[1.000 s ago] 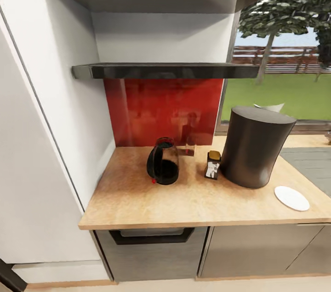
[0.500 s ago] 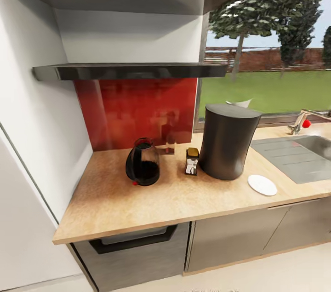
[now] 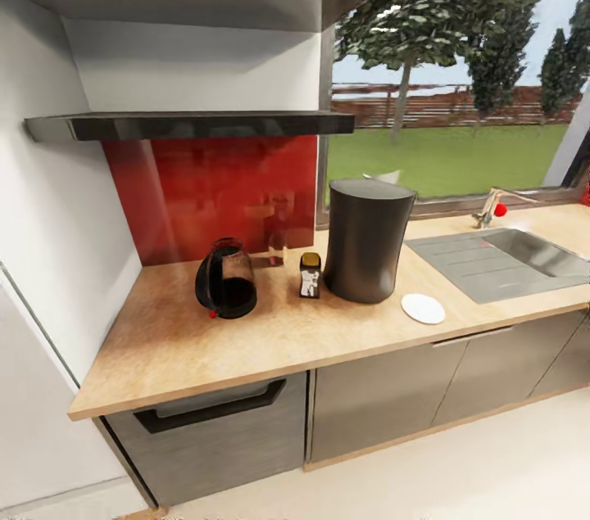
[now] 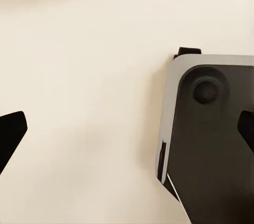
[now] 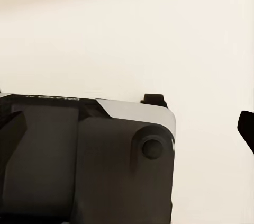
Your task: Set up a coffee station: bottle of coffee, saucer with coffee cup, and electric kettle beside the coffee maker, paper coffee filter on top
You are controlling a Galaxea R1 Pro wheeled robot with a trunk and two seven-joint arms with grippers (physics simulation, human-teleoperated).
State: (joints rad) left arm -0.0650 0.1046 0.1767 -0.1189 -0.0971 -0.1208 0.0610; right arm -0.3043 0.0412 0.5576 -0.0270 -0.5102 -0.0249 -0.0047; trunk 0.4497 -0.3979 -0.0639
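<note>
Compared with the picture of half a second ago, the head camera has turned toward the right: the whole counter scene sits further left in the view, more of the sink and the window shows, and the things on the counter keep their places among themselves.

Nearest are the grey cabinet fronts with a dark drawer handle, and above them the kitchen countertop of light wood. On it, close to the front edge, lies the saucer, flat and white, just beside the base of the coffee maker on its right. The coffee maker stands upright, the tallest thing there. The bottle of coffee stands just beside it on the left, small, with a brown-gold cap; whether they touch cannot be told. Further left, apart from the bottle, stands the electric kettle, round and smoky, with a small red switch low on it. To the right the steel sink is set into the worktop, with a tap behind it.

Behind comes a red wall panel, and over it the kitchen shelf, a thin dark slab.

In the left wrist view the left gripper has its dark fingertips wide apart, over a pale floor and part of the robot base. In the right wrist view the right gripper is spread the same way, holding nothing.
</note>
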